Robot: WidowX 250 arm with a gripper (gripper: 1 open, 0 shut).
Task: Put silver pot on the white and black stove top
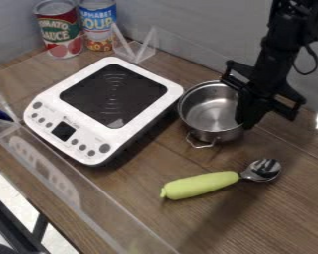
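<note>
The silver pot (209,111) sits on the wooden table just right of the white and black stove top (102,104), close to its right edge and not on it. The pot has no lid and is empty, and one silver handle shows at its front. My black gripper (245,117) comes straight down onto the pot's right rim. Its fingers are shut together on the thin wall of the pot. The fingertips are partly hidden behind the rim. The stove top's black glass is bare.
Two labelled tin cans (56,27) (98,22) stand at the back left behind the stove. A spoon with a yellow-green handle (202,185) lies in front of the pot. The table's front edge runs diagonally at lower left.
</note>
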